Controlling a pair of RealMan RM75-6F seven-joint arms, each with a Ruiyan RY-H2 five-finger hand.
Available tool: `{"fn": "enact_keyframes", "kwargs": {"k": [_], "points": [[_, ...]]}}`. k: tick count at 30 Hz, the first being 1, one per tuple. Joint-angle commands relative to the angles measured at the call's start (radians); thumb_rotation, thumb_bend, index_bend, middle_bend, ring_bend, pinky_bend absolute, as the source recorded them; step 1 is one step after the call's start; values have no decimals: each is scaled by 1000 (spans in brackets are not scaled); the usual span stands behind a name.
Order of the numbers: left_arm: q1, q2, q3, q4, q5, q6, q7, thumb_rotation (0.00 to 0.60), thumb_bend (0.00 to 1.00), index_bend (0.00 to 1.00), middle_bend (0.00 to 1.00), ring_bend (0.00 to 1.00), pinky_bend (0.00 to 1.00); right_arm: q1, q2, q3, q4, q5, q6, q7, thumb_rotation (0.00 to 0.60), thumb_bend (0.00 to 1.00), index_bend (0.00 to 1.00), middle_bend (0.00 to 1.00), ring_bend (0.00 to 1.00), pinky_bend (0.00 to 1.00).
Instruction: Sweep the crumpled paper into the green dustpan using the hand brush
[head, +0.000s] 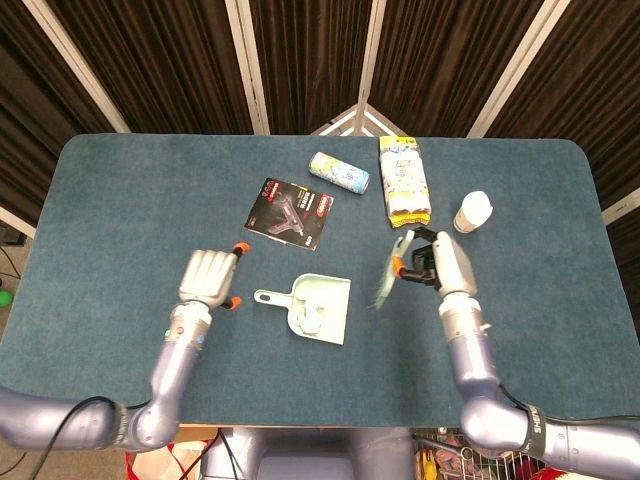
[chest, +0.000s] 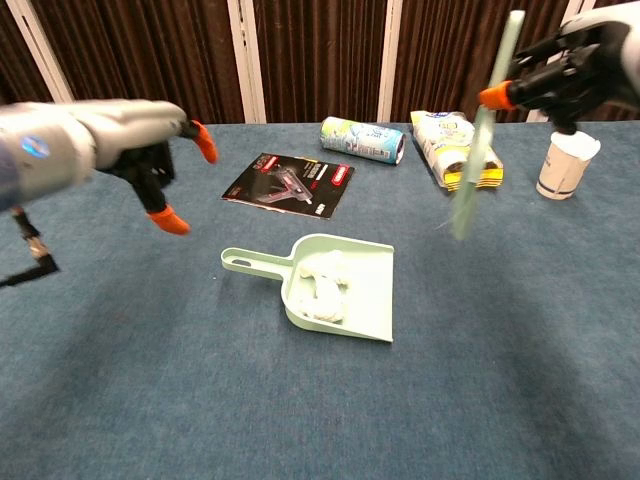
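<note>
The right hand (head: 440, 266) grips the brush (chest: 480, 140) in the air, right of the dustpan (head: 335, 300). The paper (chest: 320, 290) lies inside the pan (on the table). The left hand (head: 207, 277) hovers empty, fingers apart, left of the pan's handle (chest: 255, 264).

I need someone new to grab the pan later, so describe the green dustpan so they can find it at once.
On the blue table, look near the middle of the front half, between the two robot arms. The green dustpan lies flat there, handle toward the left robot hand, below the black leaflet. It is the only pale green scoop, with white crumpled paper inside.
</note>
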Motion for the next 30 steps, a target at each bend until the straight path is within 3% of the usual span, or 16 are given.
{"fn": "enact_keyframes", "kwargs": {"k": [1, 10, 15, 18, 21, 23, 26, 28, 30], "points": [[69, 119, 46, -81, 98, 15, -72, 600, 0, 214, 847, 870, 922, -50, 57, -52, 37, -80, 12, -6, 600, 538, 865, 900, 930, 814], [232, 315, 127, -108, 332, 40, -320, 600, 0, 216, 782, 801, 829, -150, 126, -182, 205, -302, 46, -2, 600, 538, 865, 900, 930, 813], [332, 384, 211, -65, 470, 60, -434, 600, 0, 189, 505, 537, 621, -193, 129, -278, 334, -406, 80, -69, 600, 538, 853, 900, 927, 803], [365, 396, 228, -50, 511, 59, -490, 600, 0, 137, 325, 366, 439, -201, 117, -304, 364, -421, 77, -113, 600, 538, 764, 865, 862, 734], [395, 408, 237, -40, 539, 54, -541, 600, 0, 107, 204, 249, 310, -204, 114, -329, 350, -405, 51, -172, 600, 539, 552, 663, 640, 587], [407, 414, 240, -34, 551, 49, -560, 600, 0, 84, 115, 162, 228, -202, 117, -336, 331, -390, 27, -198, 600, 538, 315, 448, 404, 435], [423, 419, 240, -26, 560, 42, -582, 600, 0, 54, 28, 77, 141, -194, 123, -343, 297, -373, -4, -235, 600, 489, 47, 168, 128, 240], [432, 422, 240, -22, 565, 39, -591, 600, 0, 39, 4, 45, 100, -189, 126, -347, 273, -363, -17, -259, 600, 414, 0, 48, 26, 149], [442, 425, 240, -17, 574, 38, -601, 600, 0, 22, 0, 27, 77, -186, 124, -346, 251, -361, -23, -268, 600, 367, 0, 4, 0, 107]]}}
